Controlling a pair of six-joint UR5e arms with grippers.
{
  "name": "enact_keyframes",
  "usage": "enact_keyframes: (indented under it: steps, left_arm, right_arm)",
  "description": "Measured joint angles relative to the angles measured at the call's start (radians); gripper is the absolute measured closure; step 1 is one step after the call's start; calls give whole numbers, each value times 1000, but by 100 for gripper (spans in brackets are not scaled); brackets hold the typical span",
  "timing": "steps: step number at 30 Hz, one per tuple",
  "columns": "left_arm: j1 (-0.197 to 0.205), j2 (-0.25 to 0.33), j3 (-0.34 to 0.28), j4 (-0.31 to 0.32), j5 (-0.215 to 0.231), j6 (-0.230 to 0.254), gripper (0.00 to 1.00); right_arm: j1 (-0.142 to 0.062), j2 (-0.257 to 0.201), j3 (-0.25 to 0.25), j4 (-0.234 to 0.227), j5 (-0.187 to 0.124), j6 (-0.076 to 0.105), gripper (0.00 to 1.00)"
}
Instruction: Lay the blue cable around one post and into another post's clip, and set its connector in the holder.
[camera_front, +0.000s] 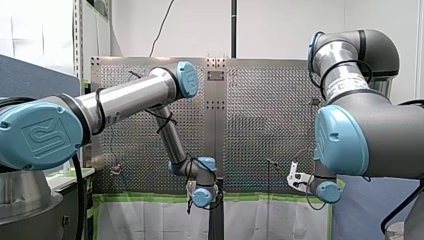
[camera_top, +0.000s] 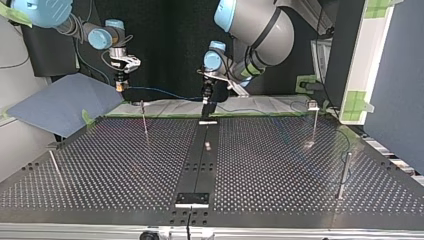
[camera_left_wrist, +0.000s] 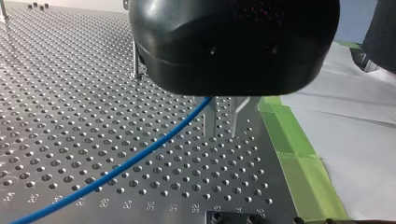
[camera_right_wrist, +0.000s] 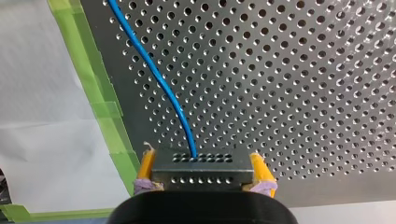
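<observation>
The right gripper (camera_right_wrist: 201, 156) is clasping the connector (camera_right_wrist: 201, 170), left gripper (camera_left_wrist: 222, 134) state untellable; blue cable (camera_left_wrist: 140, 156) is awaiting routing round a post (camera_top: 144, 120)

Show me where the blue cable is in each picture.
Front view: I cannot make it out.
Top view: the blue cable spans from the right end effector, at left, to the left end effector.
Left wrist view: it slants away from the end effector across the perforated table.
Right wrist view: it leaves the connector clamped between the yellow pads.
Shared landmark: the green tape.
</observation>
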Motion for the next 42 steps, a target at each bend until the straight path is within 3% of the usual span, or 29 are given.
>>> enact_keyframes:
  steps: [9, 11, 14, 27, 29, 32, 42]
  left_arm:
    - [1, 1, 0, -7, 4, 4, 78]
    - [1, 1, 0, -7, 7, 5, 66]
    - [2, 1, 0, -8, 15, 6, 62]
    - [4, 1, 0, -10, 20, 8, 62]
    - [4, 1, 0, -10, 20, 9, 71]
    - [4, 1, 0, -13, 20, 12, 73]
    - [4, 1, 0, -17, 25, 20, 71]
  right_arm:
    - [-9, 0, 0, -2, 0, 0, 100]
    - [-11, 0, 0, -2, 0, 0, 100]
    - [-13, 0, 0, -2, 0, 0, 100]
    - [-22, 1, -1, -1, 6, -1, 100]
    - [-23, 1, -1, -2, 8, -1, 100]
    - [-25, 1, -1, -4, 11, 0, 100]
    - [-38, 1, -1, -5, 17, 1, 100]
